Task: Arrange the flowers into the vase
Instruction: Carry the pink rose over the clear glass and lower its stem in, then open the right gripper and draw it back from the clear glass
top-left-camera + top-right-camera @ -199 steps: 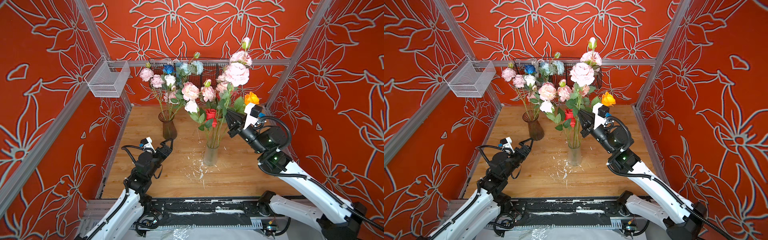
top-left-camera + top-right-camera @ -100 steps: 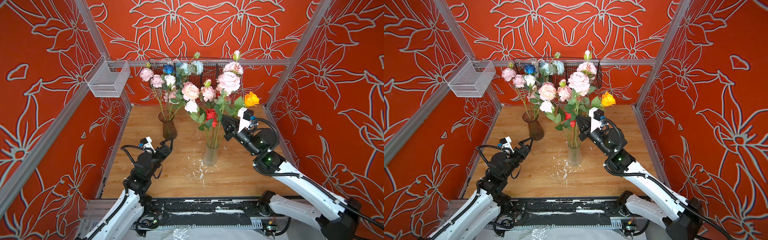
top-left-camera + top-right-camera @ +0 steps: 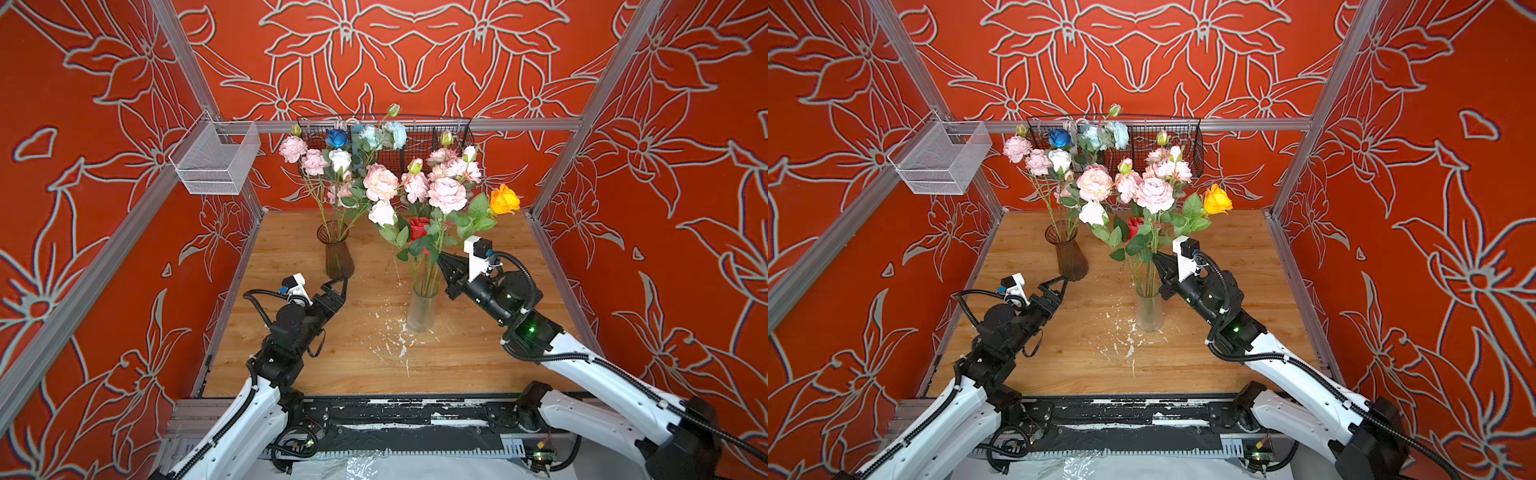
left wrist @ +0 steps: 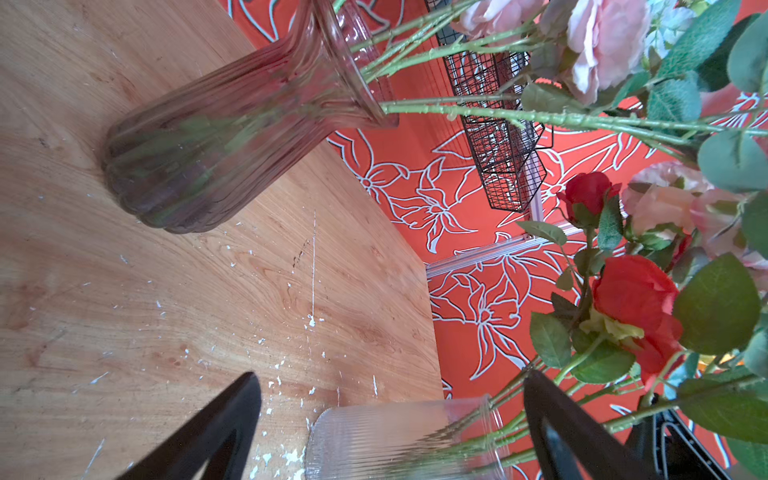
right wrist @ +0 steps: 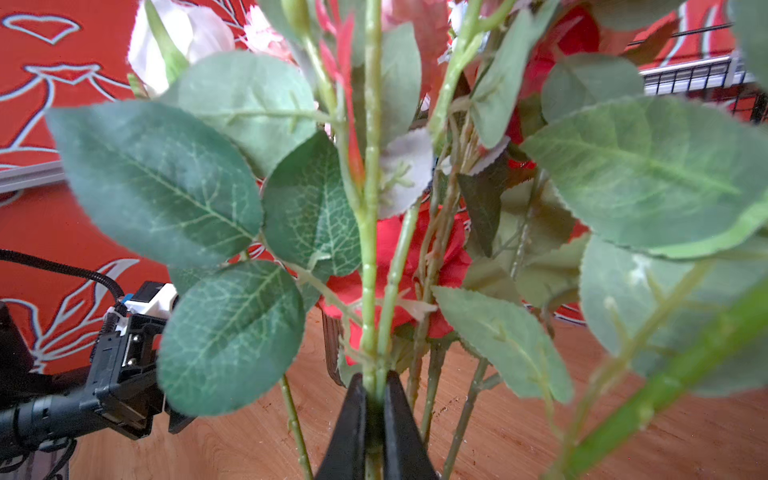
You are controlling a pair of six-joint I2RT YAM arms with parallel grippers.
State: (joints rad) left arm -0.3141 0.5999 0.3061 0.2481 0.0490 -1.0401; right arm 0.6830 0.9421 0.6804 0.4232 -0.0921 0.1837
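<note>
1. The held stem [image 5: 369, 249] is your concern. It is green and knobbly and stands close to upright among the flowers [image 3: 446, 195] bunched over the clear vase [image 3: 422, 309], mid-table [image 3: 374, 357].
2. Your right gripper [image 5: 374, 388] is pinched on that stem, its fingers narrow with only the stem between them. In both top views it sits just above the vase mouth, on the right-arm side.
3. The stem's long axis runs from the fingers down toward the vase mouth, which lies below the gripper and a little toward the left arm. I judge that the next move is a drop along that axis, with little sideways drift.
4. Your left gripper [image 3: 338, 284] is spread wide and holds nothing. It is raised near the brown vase [image 3: 336, 253], which carries its own bunch. The right arm is far nearer the clear vase.
5. The stem's lower end is cut off below the fingers in the right wrist view, and leaves and neighbouring stems mask it from above. You cannot tell whether its foot is inside the vase, or which bloom tops it.
</note>
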